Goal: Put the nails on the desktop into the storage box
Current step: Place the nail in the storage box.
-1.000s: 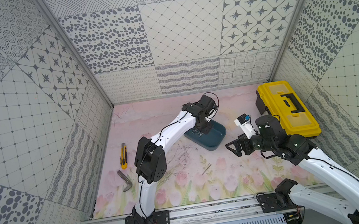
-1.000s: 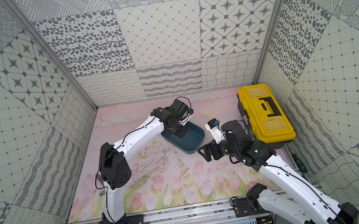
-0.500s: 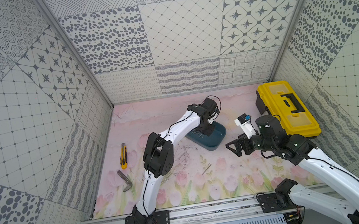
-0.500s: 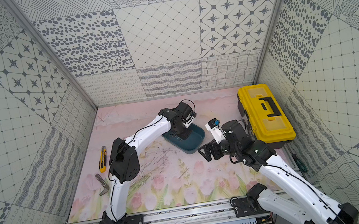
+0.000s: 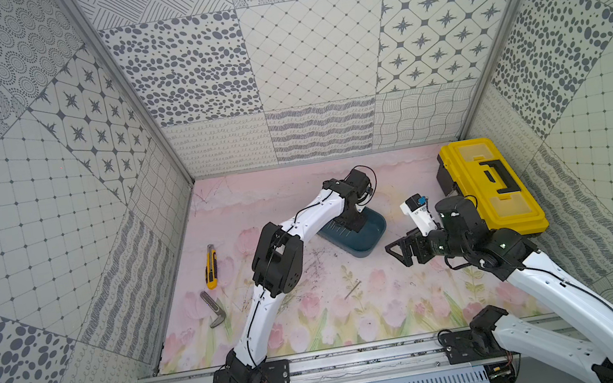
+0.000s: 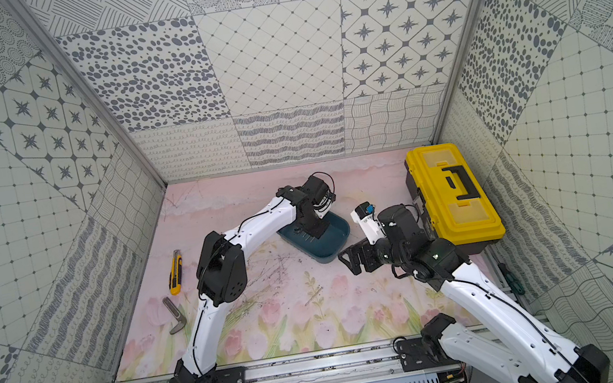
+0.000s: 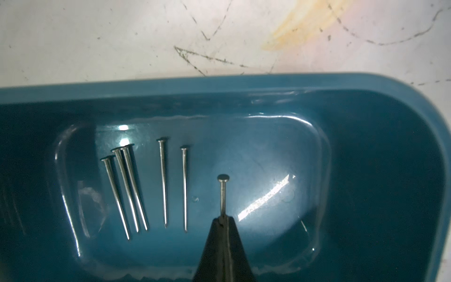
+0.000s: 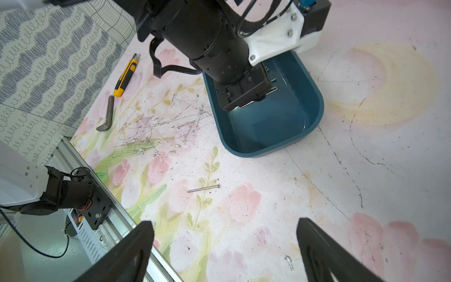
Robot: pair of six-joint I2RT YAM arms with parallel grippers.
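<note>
The nails (image 7: 162,182) are mostly in the storage box (image 7: 366,81) already. Five lie side by side on its floor with their heads pointing the same way, and two of them touch along their shafts. My left gripper (image 7: 223,219) is pinched tight on a sixth nail (image 7: 222,195), gripping the shaft so the head sticks out past my fingertips, over the box floor just beside the row of five. I cannot tell whether it touches the floor.

In both top views the box sits near the middle of the desktop (image 5: 398,307), with my left gripper reaching down into it. One more nail (image 8: 203,188) lies flat on the desktop at about 6 o'clock from the box, well apart from it.

My right gripper (image 8: 225,221) hangs at about 4 o'clock from the box, jaws spread wide with nothing between them.

The yellow utility knife (image 5: 210,267) lies at 9 o'clock from the box, the grey bent tool (image 5: 213,309) at 8 o'clock and the yellow toolbox (image 5: 491,188) at 3 o'clock.
</note>
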